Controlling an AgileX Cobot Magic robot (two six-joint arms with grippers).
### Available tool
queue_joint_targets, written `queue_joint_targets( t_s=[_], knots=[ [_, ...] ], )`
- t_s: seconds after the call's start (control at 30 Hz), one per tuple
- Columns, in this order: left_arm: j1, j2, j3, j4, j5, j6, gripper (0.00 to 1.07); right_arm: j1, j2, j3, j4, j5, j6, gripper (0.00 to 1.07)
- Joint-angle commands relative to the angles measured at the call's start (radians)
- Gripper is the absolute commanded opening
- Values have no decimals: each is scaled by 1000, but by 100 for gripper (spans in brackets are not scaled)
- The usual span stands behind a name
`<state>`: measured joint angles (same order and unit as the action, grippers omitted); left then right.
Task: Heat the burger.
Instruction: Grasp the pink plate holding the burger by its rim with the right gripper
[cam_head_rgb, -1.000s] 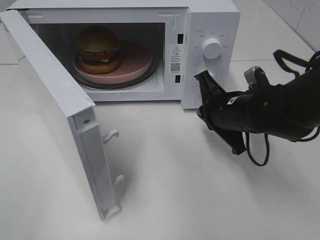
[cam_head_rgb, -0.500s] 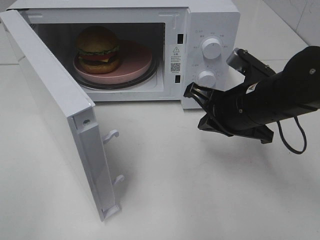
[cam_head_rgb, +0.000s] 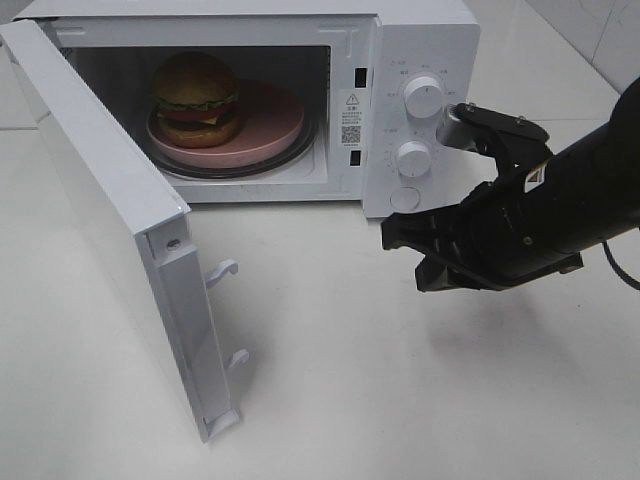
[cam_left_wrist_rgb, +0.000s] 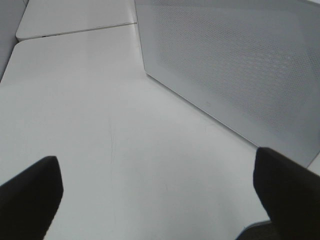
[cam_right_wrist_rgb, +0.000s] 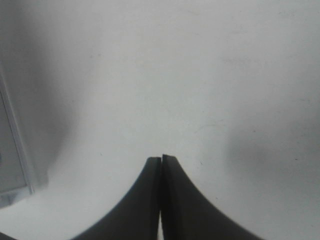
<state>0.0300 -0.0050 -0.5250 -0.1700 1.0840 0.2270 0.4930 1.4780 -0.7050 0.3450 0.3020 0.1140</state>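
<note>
- Closing the door (cam_head_rgb: 100, 210) looks like the step in hand. The burger (cam_head_rgb: 195, 98) already sits on the pink plate (cam_head_rgb: 280, 125) inside the microwave (cam_head_rgb: 420, 40), toward 10 o'clock of the cavity.
- The door hangs wide open, its free edge out toward 7 o'clock in the high view. A slow push on its outer face near the latch hooks (cam_head_rgb: 222, 270) should swing it most easily without sliding the oven.
- The left gripper (cam_left_wrist_rgb: 155, 160) has its jaws wide apart and empty. It faces the door's meshed outer face, so it seems well placed for that push. The high view does not show it.
- The right gripper (cam_head_rgb: 390, 235) has its jaws pressed together, holding nothing. It hovers over the table (cam_head_rgb: 350, 400) at 6 o'clock of the control panel, tips pointing to 9 o'clock.
- Those tips may lie near the door's closing arc, so drawing them back toward 3 o'clock first would be safer.
- The two knobs (cam_head_rgb: 424, 97) (cam_head_rgb: 412, 158) and the button (cam_head_rgb: 404, 198) stand clear, for setting the heat afterwards.
</note>
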Motion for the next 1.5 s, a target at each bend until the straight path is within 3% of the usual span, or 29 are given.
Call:
queue_joint_targets(
  t_s=[0.03, 0.4, 0.63, 0.93, 1.33, 1.5],
  knots=[
    [0, -19, 3, -6, -3, -4, 96, -4, -35, 2, -74, 89, -81, 4],
    [0, -19, 3, -6, -3, -4, 96, -4, -39, -67, -205, 290, -260, 6],
    [0, -19, 3, -6, -3, -4, 96, -4, -39, -127, -241, 401, -596, 8],
    [0, -19, 3, -6, -3, -4, 96, -4, -43, -138, -263, 429, -1011, 9],
    [0, -19, 3, -6, -3, -4, 96, -3, -44, -138, -292, 429, -1234, 11],
    [0, -19, 3, -6, -3, -4, 96, -3, -44, -139, -323, 429, -1296, 18]
  ],
)
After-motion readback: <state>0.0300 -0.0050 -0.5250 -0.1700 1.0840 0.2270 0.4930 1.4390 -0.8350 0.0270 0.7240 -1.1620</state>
